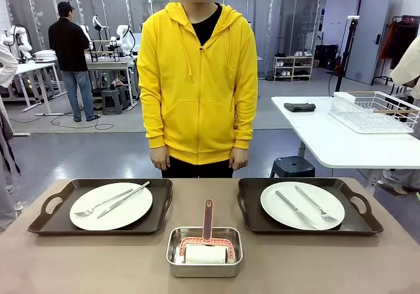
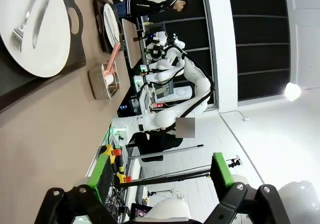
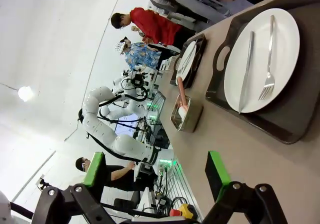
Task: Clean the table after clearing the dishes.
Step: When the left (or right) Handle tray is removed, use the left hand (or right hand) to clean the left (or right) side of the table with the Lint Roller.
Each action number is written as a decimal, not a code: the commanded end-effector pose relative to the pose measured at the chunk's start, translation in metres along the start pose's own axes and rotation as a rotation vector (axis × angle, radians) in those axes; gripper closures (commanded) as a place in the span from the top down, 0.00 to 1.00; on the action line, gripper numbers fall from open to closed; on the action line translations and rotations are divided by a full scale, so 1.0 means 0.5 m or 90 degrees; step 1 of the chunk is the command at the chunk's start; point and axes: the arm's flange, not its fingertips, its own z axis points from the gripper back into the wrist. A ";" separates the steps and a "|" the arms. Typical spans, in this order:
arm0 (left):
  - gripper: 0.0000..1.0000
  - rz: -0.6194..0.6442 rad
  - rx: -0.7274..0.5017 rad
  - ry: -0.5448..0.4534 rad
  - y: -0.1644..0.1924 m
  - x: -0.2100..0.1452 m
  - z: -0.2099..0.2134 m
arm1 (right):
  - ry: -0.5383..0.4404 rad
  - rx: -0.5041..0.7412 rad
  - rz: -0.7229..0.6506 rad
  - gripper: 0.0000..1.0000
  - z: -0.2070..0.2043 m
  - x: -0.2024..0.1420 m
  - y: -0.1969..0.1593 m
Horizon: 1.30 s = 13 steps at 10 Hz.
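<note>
On the taupe-brown table [image 1: 98, 261] lie two dark brown handled trays. The left tray [image 1: 52, 212] carries a round white plate [image 1: 111, 205] with a fork and knife; the right tray [image 1: 357, 212] carries another white plate [image 1: 302, 204] with cutlery. In the left wrist view, one plate [image 2: 35, 34] lies at the top left, and my left gripper [image 2: 160, 176] hangs open off the table's side, holding nothing. My right gripper [image 3: 157, 176] is open too, empty, with a plate [image 3: 260, 59] beyond it at the upper right.
A small steel pan [image 1: 205, 251] with a pink-framed roller sits at the table's front middle, between the trays. A person in a yellow hoodie [image 1: 197, 84] stands at the far side, hands down. A white table [image 1: 328, 136] with a wire rack stands at the back right.
</note>
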 end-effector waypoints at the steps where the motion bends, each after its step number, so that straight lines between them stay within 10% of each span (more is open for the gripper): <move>1: 1.00 0.004 0.000 0.009 -0.027 0.005 0.067 | 0.011 0.014 0.015 1.00 -0.007 0.002 -0.011; 13: 1.00 -0.004 -0.001 -0.007 0.001 -0.001 0.016 | 0.000 0.001 -0.001 1.00 0.003 0.000 -0.004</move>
